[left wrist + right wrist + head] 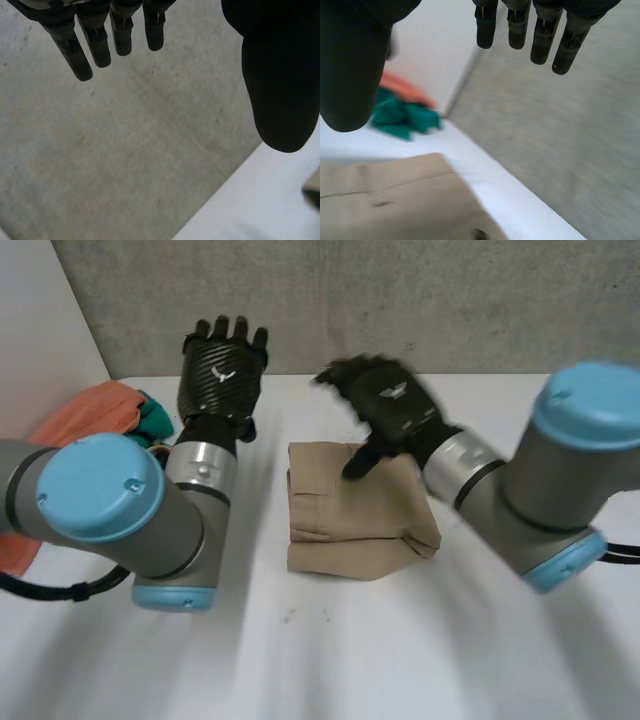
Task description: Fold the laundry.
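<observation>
while left hand (222,368), right hand (388,402) hang straight-fingered — tan cloth (350,518) lies folded.

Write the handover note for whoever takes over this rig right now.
Hands: the left hand is open and empty, raised near the unfolded cloths. The right hand is open and empty, over the far edge of the tan garment.
Things: the tan garment lies folded mid-table. The orange cloth and green cloth lie crumpled at its far left.
Done: tan garment folded.
To do: fold the other two.
</observation>
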Available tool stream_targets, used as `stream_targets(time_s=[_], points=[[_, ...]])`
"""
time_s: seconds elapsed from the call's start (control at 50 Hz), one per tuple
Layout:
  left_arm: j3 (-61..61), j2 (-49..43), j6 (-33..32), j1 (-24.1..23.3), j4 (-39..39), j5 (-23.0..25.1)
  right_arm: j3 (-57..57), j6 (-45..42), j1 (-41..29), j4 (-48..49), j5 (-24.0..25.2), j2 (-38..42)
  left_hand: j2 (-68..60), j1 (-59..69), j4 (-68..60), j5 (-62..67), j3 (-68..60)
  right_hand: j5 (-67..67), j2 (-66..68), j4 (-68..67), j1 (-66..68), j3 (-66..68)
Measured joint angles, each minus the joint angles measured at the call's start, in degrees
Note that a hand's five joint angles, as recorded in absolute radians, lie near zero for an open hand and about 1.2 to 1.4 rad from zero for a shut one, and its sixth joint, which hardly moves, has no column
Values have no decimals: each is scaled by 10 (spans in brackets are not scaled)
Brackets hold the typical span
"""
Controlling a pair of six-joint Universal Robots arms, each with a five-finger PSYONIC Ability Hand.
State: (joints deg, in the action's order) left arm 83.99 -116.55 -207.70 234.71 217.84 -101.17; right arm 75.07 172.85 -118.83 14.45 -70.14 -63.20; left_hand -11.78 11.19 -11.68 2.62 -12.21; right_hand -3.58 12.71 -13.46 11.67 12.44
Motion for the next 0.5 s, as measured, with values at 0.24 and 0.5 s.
stream_targets(time_s=[0.24,0.5], points=[[-164,-109,76,-57,-172,74,-73,12,65,-127,-59,36,0,0,0,0,0,0,0,0,0,0],[-328,-236,155,-34,-413,97,-275,3,70,-297,-8,237,0,2,-1,0,0,0,0,0,0,0]])
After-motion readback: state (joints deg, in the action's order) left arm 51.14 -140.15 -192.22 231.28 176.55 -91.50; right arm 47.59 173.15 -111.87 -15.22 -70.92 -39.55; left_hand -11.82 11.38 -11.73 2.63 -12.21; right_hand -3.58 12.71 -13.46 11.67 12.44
